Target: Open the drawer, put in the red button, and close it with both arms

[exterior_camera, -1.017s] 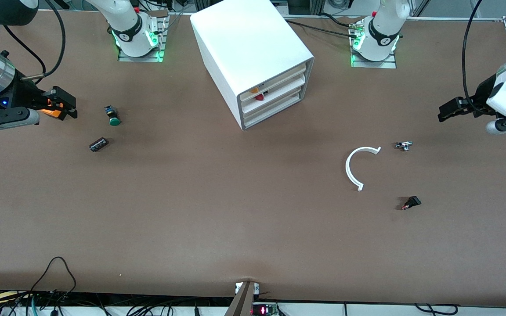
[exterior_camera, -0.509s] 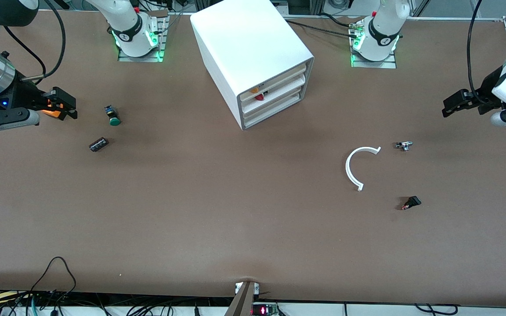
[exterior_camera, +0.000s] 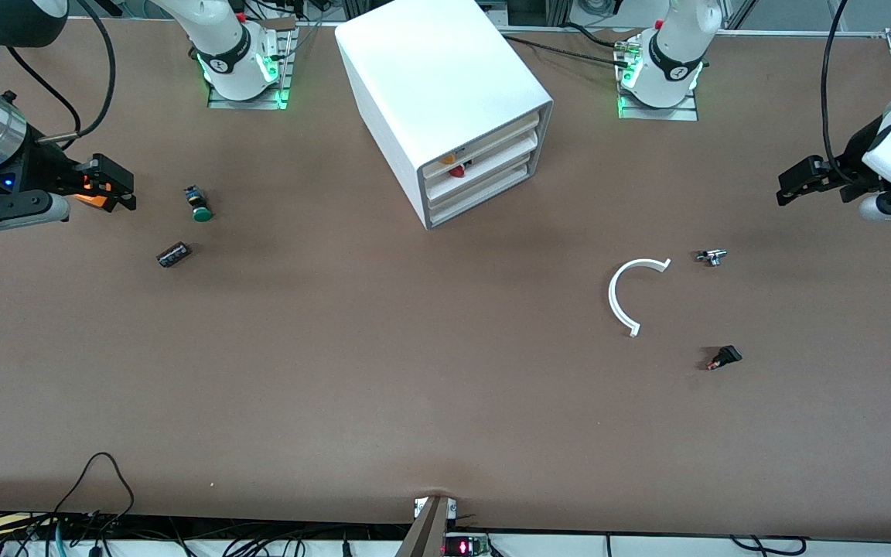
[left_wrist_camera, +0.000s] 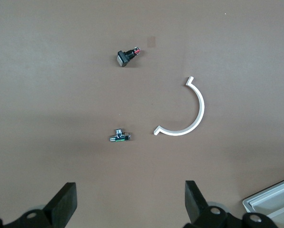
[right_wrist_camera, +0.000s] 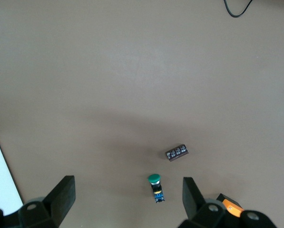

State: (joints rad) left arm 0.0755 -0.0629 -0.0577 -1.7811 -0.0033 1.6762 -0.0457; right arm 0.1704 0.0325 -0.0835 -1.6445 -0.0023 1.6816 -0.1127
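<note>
The white cabinet (exterior_camera: 438, 85) stands between the arm bases. Its middle drawer (exterior_camera: 492, 161) sits pushed in, level with the drawers above and below. A red button cap (exterior_camera: 457, 171) shows at that drawer's front, under the top drawer's orange speck (exterior_camera: 449, 159). My left gripper (exterior_camera: 784, 192) hangs open and empty over the left arm's end of the table; in the left wrist view it (left_wrist_camera: 131, 202) holds nothing. My right gripper (exterior_camera: 122, 186) hangs open and empty over the right arm's end, beside the green button (exterior_camera: 200, 209); it (right_wrist_camera: 127, 197) also shows in the right wrist view.
A green-capped button (right_wrist_camera: 154, 186) and a dark block (exterior_camera: 173, 254) lie near the right gripper. A white arc piece (exterior_camera: 625, 294), a metal fitting (exterior_camera: 712, 256) and a small black part with a red tip (exterior_camera: 724, 357) lie toward the left arm's end.
My left gripper has risen a little. The right arm has not moved. The drawer stays shut.
</note>
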